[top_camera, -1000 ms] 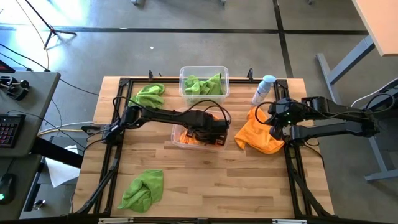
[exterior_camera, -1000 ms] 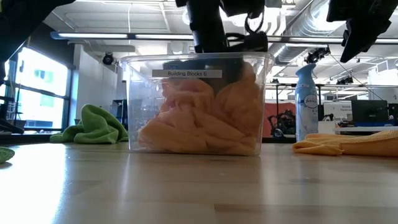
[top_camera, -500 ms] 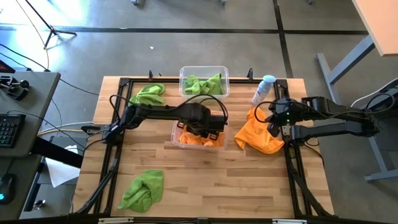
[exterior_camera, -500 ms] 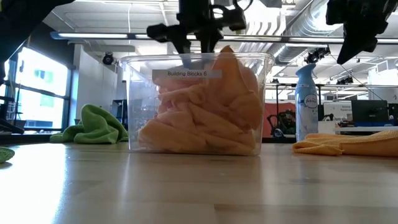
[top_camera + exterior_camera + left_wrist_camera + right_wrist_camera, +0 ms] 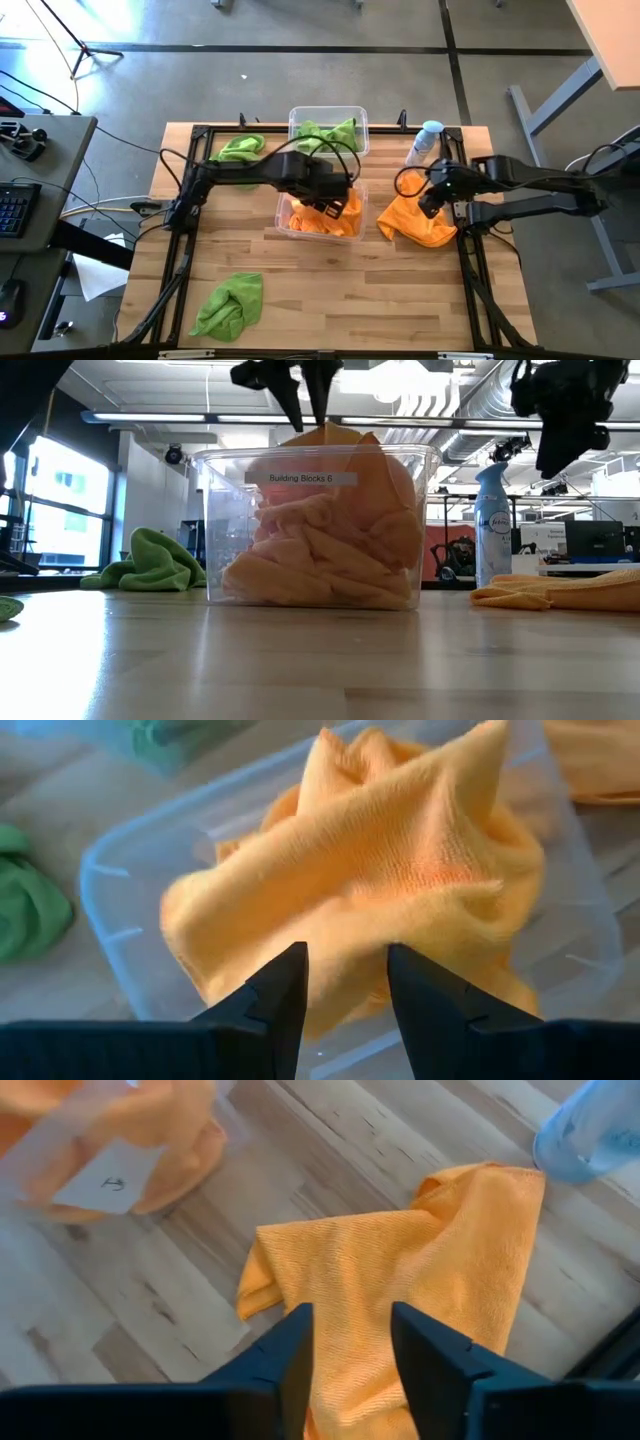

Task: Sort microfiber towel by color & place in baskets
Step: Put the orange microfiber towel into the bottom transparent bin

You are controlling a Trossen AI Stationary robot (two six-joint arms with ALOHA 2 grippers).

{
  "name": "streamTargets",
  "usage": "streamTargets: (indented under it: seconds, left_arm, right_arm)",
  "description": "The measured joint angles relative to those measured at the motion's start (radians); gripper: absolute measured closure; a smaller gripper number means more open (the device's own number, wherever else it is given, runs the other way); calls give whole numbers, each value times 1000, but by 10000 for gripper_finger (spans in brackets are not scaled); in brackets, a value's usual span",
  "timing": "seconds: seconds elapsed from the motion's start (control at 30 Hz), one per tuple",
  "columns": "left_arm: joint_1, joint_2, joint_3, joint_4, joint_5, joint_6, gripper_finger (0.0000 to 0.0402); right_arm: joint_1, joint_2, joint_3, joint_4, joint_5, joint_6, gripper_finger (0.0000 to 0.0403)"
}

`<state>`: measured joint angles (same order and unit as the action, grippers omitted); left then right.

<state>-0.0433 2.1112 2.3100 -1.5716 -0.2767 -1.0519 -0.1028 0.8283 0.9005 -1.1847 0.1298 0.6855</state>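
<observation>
High view: wood table on grey concrete floor. Near tub at centre, long axis left-right, full of orange towels. Far tub at the far edge, same orientation, green towels inside. Loose green towel left of the far tub, another near-left. Loose orange towel right of the near tub, spread, long axis roughly near-far. Spray bottle just beyond it. Left gripper over the near tub; right gripper over the loose orange towel.

Low view: near tub with a label, orange heap rising to the rim. Green towel behind on the left, orange towel lying flat on the right, bottle upright. Room behind with ceiling lights, ducts, a window at left.

Left wrist view: left gripper fingers parted, nothing between them, just above the orange heap in the tub.

Right wrist view: right gripper fingers apart, empty, above the orange towel; the towel lies on wood planks, one corner toward the bottle.
</observation>
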Motion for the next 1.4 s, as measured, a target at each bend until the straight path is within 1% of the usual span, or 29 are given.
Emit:
streamTargets:
  seconds: [0.1, 0.2, 0.37, 0.47, 0.6, 0.73, 0.8, 0.87, 1.03, 1.17, 1.3, 1.4]
  left_arm:
    - [0, -32, 0, 0, 6, 30, 273]
    - [-9, -52, 0, 0, -19, 86, 273]
    - [-13, -86, -1, 1, -52, 186, 273]
    - [-11, -102, -3, 2, -68, 264, 273]
    - [-15, -123, -53, 18, -79, 340, 273]
    - [-24, -177, -153, 34, -105, 358, 273]
    - [-25, -223, -233, 72, -105, 376, 273]
    - [-29, -289, -333, 147, -97, 398, 273]
    - [-32, -535, -671, 397, -35, 437, 273]
    - [-32, -751, -928, 536, -17, 396, 273]
    - [-44, -965, -1133, 649, -18, 363, 273]
    - [-62, -1104, -1248, 725, -17, 328, 273]
  right_arm:
    - [0, 36, 0, 0, 2, 26, 251]
    - [0, 70, 0, 0, 10, 43, 238]
    - [0, 130, 0, -9, 12, 59, 234]
    - [1, 176, 0, -12, 12, 117, 234]
    - [17, 249, 0, -16, 20, 216, 233]
    - [62, 319, 0, -35, 50, 288, 233]
    - [94, 347, 0, -41, 62, 334, 233]
    - [126, 368, 0, -37, 73, 365, 233]
    - [197, 384, 0, -36, 142, 498, 233]
    - [218, 383, -11, -23, 176, 562, 234]
    - [214, 381, -116, 63, 152, 618, 233]
    - [214, 381, -206, 147, 117, 668, 233]
